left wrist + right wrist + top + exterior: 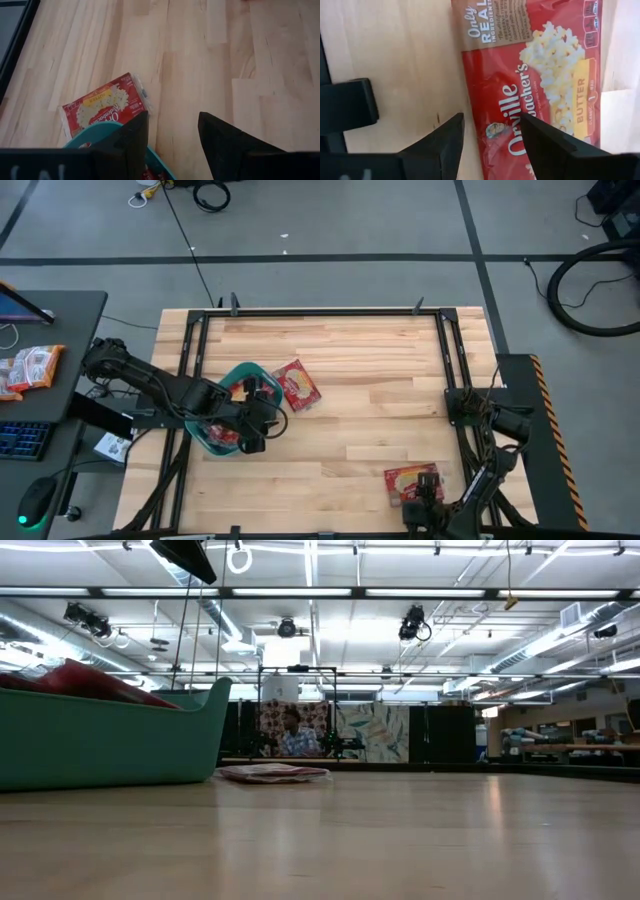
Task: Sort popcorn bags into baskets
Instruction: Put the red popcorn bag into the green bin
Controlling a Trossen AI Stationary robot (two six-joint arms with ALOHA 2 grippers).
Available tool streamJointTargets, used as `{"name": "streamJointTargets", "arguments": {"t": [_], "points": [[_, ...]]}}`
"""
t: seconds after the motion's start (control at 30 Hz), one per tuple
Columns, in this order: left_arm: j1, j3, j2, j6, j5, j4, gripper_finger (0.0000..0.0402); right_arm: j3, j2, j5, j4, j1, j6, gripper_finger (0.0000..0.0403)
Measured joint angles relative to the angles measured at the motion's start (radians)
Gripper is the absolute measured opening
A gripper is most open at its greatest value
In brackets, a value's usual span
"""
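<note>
From above, the teal basket [232, 412] sits toward the left side of the wooden table [380, 380], largely covered by the left arm, whose left gripper [258, 423] hangs over the basket's right half; red packets [222, 437] show inside the tub beneath the arm. A popcorn bag [297, 385] lies flat on the table just beside the basket's upper right rim, and another popcorn bag [412, 482] lies near the lower right edge, with the right gripper [428, 502] right at it. On a dark side desk [60, 310] to the left rest orange-and-white packets [30, 368]. At table height, the basket [110, 745] fills the left, a red packet [85, 682] rising above its rim, and the loose bag [273, 773] lies flat just past its right end; a seated person [292, 735] shows far behind. In the left wrist view, the left gripper [172, 142] is spread with nothing between its fingers [131, 142], the basket rim [100, 134] curving under them and the nearby bag [104, 107] just outside that rim. In the right wrist view, the right gripper [492, 145] is spread wide above the lower bag [540, 75], one fingertip over bare wood beside the packet's edge and the other over its printed face, with no pinch on it.
</note>
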State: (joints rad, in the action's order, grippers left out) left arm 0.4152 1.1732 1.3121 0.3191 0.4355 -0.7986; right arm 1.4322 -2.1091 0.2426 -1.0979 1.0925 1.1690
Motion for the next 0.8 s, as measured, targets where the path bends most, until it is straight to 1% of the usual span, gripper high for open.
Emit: {"name": "streamJointTargets", "arguments": {"t": [0.1, 0.2, 0.27, 0.47, 0.53, 0.6, 0.67, 0.73, 0.8], "points": [[0.0, 0.0, 0.0, 0.0, 0.0, 0.0, 0.0176, -0.016, 0.004, 0.004, 0.014, 0.001, 0.001, 0.0198], [0.0, 0.0, 0.0, 0.0, 0.0, 0.0, 0.0176, -0.026, 0.005, 0.008, 0.021, 0.001, 0.001, 0.018], [0.0, 0.0, 0.0, 0.0, 0.0, 0.0, 0.0176, -0.033, 0.005, 0.01, 0.029, 0.002, -0.007, 0.0153], [0.0, 0.0, 0.0, 0.004, 0.0, 0.0, 0.0176, -0.045, 0.006, 0.015, 0.059, 0.005, -0.02, 0.0046], [0.0, 0.0, 0.0, 0.005, -0.009, 0.001, 0.0176, -0.042, 0.008, 0.014, 0.058, 0.006, -0.02, 0.0019], [0.0, 0.0, 0.001, 0.004, -0.028, 0.006, 0.0176, -0.028, 0.006, 0.012, 0.045, 0.006, -0.021, 0.0015], [0.0, 0.0, 0.015, -0.031, -0.043, 0.029, 0.0176, -0.001, -0.001, 0.012, 0.007, 0.005, -0.024, 0.0015], [0.001, 0.0, 0.045, -0.119, -0.045, 0.07, 0.0176, 0.036, -0.003, 0.013, -0.059, 0.003, -0.027, 0.0015], [0.005, 0.0, 0.075, -0.191, -0.046, 0.107, 0.0176, 0.064, 0.003, 0.036, -0.106, 0.003, -0.04, 0.0015]]}}
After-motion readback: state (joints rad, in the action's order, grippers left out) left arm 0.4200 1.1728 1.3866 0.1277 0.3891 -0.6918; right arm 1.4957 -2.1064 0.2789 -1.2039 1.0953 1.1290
